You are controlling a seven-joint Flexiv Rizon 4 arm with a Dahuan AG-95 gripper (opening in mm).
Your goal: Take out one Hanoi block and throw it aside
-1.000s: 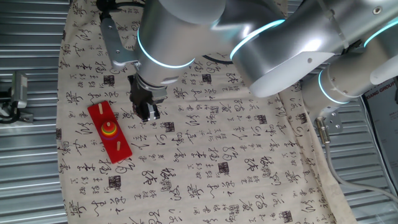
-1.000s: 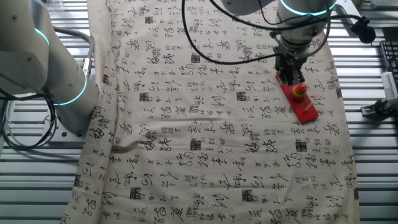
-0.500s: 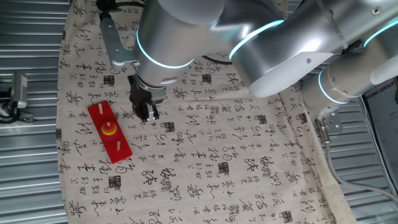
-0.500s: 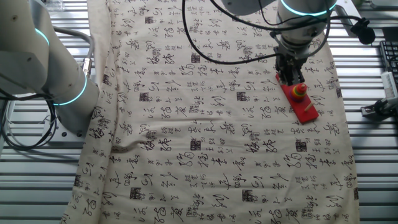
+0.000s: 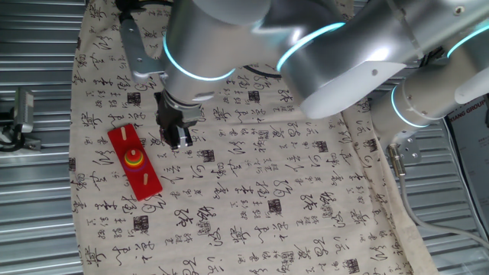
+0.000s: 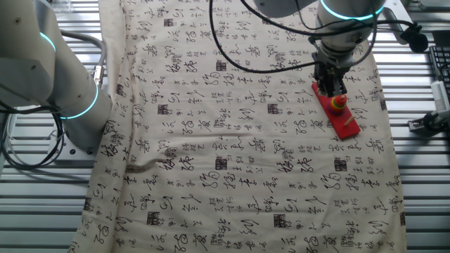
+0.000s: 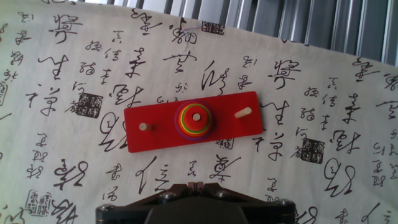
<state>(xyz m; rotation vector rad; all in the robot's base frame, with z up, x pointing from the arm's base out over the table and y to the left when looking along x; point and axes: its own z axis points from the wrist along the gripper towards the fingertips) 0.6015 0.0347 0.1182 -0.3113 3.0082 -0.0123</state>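
Hand (image 5: 176,138): raised above the cloth, just right of the board; fingers seen pressed together, nothing held.
Block (image 7: 196,116): red, topmost on the board's (image 7: 155,137) middle peg, 3 pegs shown.

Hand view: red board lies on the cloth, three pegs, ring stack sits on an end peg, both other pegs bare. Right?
Not quite. In the hand view the ring stack sits on the middle peg of the red board, not an end peg. The two end pegs are the bare ones. The rest holds: the board lies on the cloth and has three pegs.
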